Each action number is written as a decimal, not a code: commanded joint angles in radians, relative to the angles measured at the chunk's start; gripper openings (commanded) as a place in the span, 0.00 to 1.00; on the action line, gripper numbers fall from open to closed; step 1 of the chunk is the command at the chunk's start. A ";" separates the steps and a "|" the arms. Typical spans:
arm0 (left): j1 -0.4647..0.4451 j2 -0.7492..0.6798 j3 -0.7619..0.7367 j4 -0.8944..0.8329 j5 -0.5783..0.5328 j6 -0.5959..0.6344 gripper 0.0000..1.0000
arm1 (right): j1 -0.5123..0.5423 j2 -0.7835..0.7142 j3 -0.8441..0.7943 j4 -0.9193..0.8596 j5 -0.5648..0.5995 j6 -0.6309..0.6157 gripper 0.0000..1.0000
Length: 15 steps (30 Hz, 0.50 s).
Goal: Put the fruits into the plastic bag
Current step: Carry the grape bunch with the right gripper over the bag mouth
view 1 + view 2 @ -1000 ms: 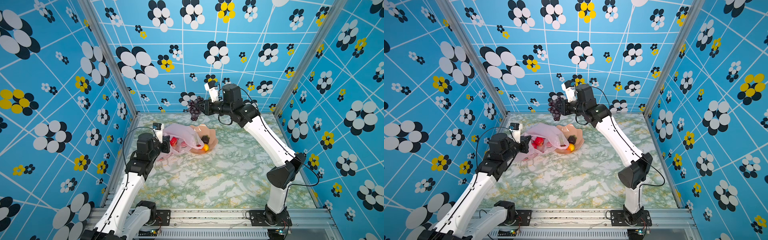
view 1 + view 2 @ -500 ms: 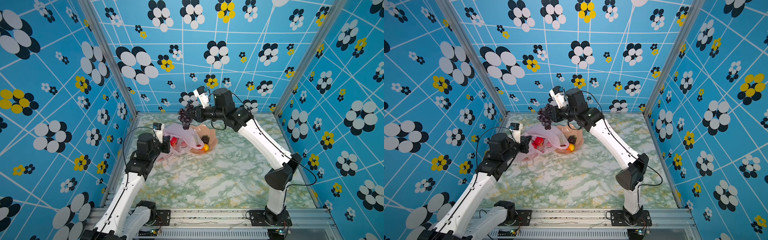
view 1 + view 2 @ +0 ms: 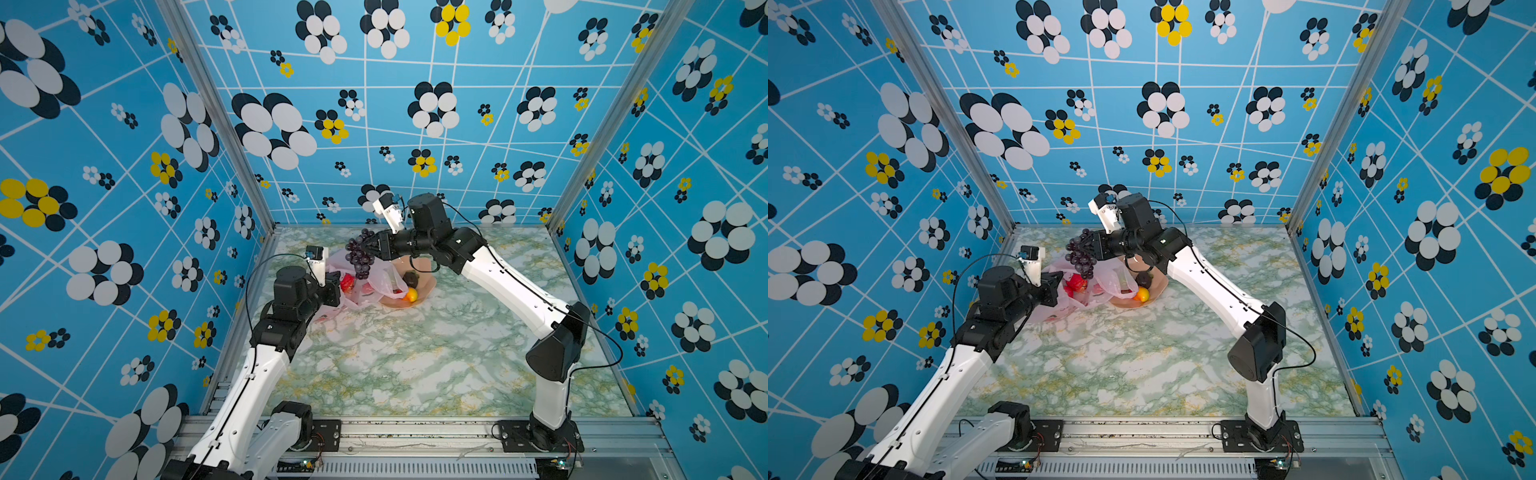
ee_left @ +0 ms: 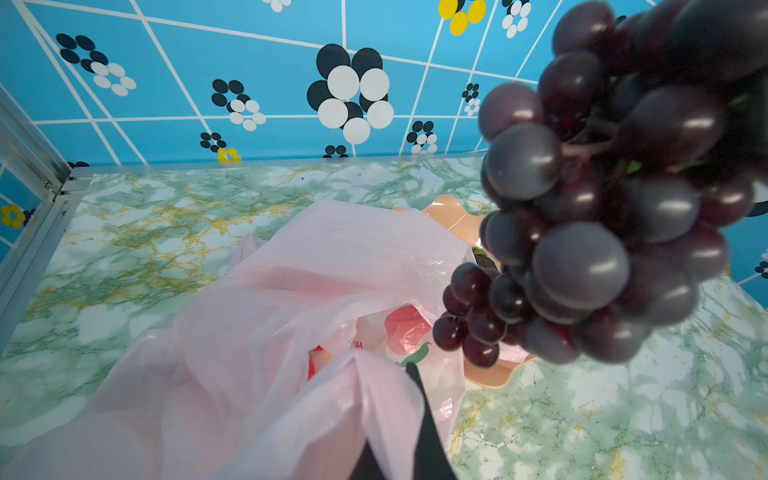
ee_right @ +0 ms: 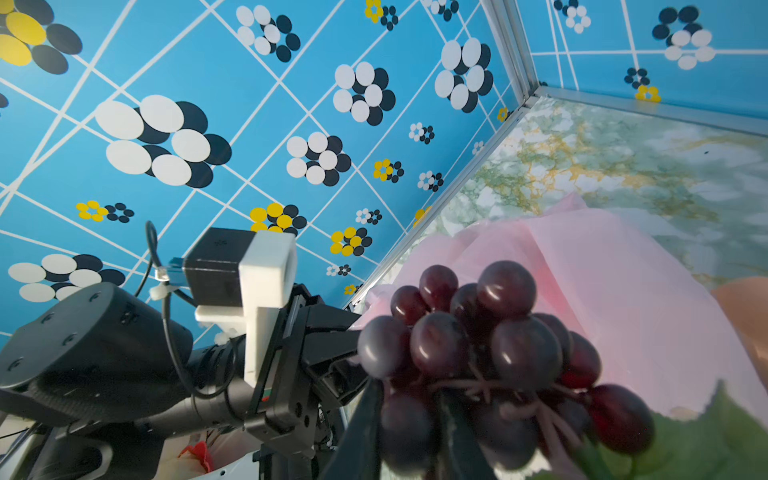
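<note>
Grapes: dark purple grape bunch [image 3: 360, 257] hangs in the air just above the bag's open top; it is not inside yet; its low tip looks close to the plastic.
Right gripper: the right gripper [image 3: 376, 248] is squeezed on the top part of the bunch; the rest dangles loose below it.
Left gripper: the left gripper [image 3: 335, 291] is pinched tight on one edge of the plastic bag [image 3: 376, 286]; it lifts that edge so the mouth gapes.
Bag: thin, crinkly and floppy; it lies on the table [image 3: 415, 353] and partly over the pink bowl [image 3: 428, 286]; a red fruit [image 3: 347, 282] is already inside.
Bowl: a yellow-orange fruit [image 3: 410, 295] and a dark fruit [image 3: 410, 277] wait there.
Missed drop: the bunch is wide and the mouth looks small; if it is let go a bit to the side, I think it will land on the outside of the bag, or back in the bowl.
Pushed bag: if the grapes come down onto the rim, the soft plastic could fold shut; then nothing fits in.
Slipped edge: the thin plastic could slide out of the left pinch if the bunch drags on it; the mouth would flop closed.
Snag: grapes might catch on the right fingers [image 5: 365, 417] when they open; the bunch could swing and tip out.
</note>
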 commanded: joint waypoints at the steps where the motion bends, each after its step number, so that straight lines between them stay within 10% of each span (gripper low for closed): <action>1: -0.003 -0.011 0.013 0.020 0.016 -0.013 0.00 | 0.018 0.017 -0.032 0.080 -0.026 0.033 0.22; 15: -0.003 -0.015 0.013 0.018 0.019 -0.020 0.00 | 0.033 0.071 -0.108 0.062 -0.053 -0.022 0.22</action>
